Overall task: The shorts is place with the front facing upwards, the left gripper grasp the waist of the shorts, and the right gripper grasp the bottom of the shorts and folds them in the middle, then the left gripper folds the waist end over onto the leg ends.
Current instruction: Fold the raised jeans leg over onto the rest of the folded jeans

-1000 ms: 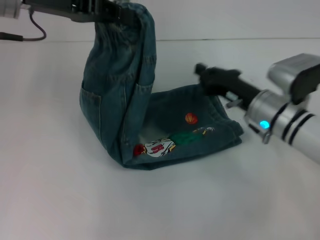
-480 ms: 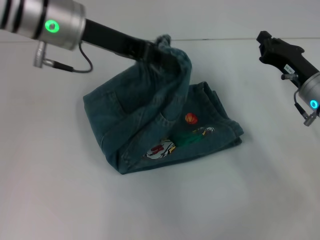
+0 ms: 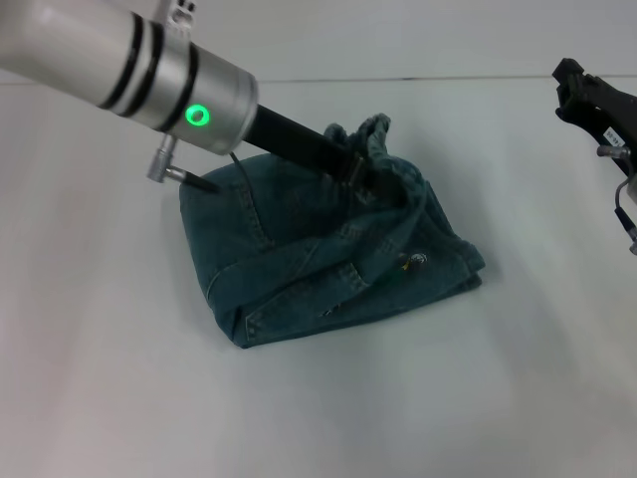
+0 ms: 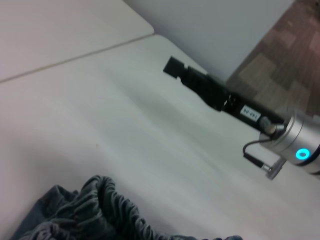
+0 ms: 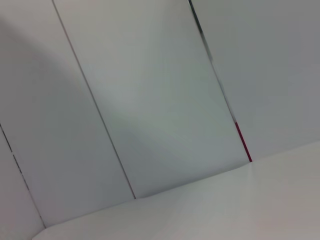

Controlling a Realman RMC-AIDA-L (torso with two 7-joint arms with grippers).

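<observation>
The blue-green denim shorts (image 3: 299,264) lie folded on the white table. Their gathered waist (image 3: 383,139) is bunched over the far right part of the pile. My left gripper (image 3: 383,187) comes in low from the upper left and is shut on that waistband, which hides its tips. The leg ends (image 3: 466,267) stick out at the right, under the folded-over layer. Only a speck of the cartoon print (image 3: 413,261) shows. The left wrist view has the waistband (image 4: 102,202) close below. My right gripper (image 3: 577,92) (image 4: 176,67) hangs at the far right, well clear of the cloth.
The white table (image 3: 119,378) stretches around the shorts on all sides, with its back edge (image 3: 448,77) against another white table. The right wrist view holds only grey wall panels (image 5: 150,90) and a strip of table. Brown floor (image 4: 290,55) lies beyond the table corner.
My left gripper has brought the waist down and to the right over the lower part, covering the print. The right gripper has drawn back farther to the right edge.
</observation>
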